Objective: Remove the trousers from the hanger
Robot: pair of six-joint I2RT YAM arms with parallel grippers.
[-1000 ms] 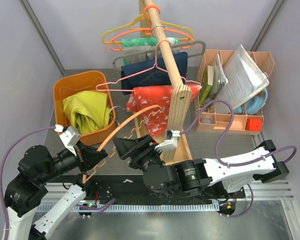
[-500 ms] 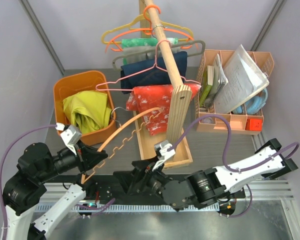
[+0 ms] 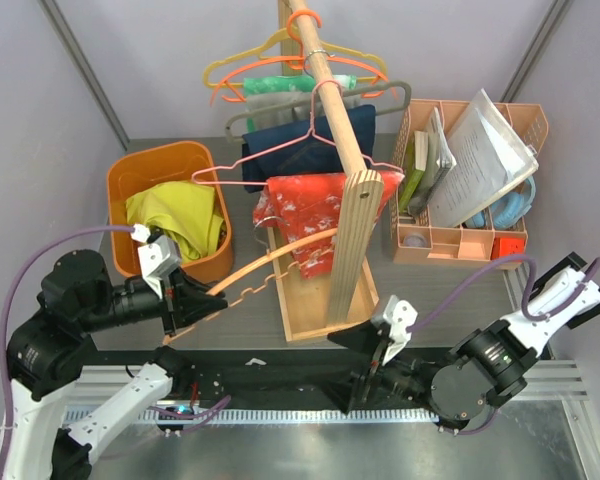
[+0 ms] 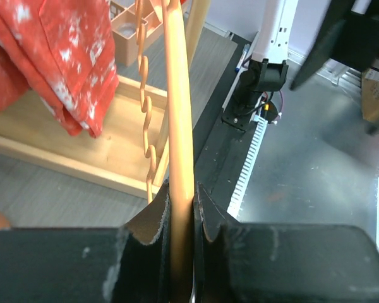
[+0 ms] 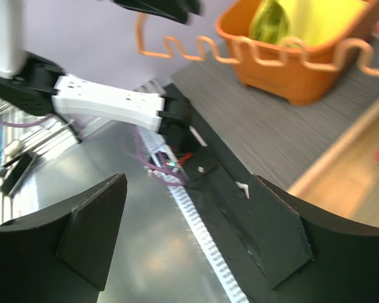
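The yellow-green trousers (image 3: 172,220) lie bunched in the orange bin (image 3: 130,180) at the left, also seen in the right wrist view (image 5: 303,19). My left gripper (image 3: 185,300) is shut on the peach hanger (image 3: 265,262), which is bare and points toward the wooden stand. In the left wrist view the hanger's bar (image 4: 179,113) runs up between my closed fingers (image 4: 150,218), with its notched lower bar beside it. My right gripper (image 3: 365,360) is open and empty, high above the table's front edge. The hanger's notched bar (image 5: 240,49) shows in the right wrist view.
A wooden rack post (image 3: 355,230) stands in a wooden tray (image 3: 310,325). A red white-patterned cloth (image 3: 305,210), a navy garment (image 3: 300,145), a pink wire hanger and a yellow hanger (image 3: 242,62) hang on the rail. A peach organizer (image 3: 460,245) with papers stands at the right.
My right arm has pulled back from the stand to the front edge. My left gripper has shifted right with the hanger, whose far end now lies lower.
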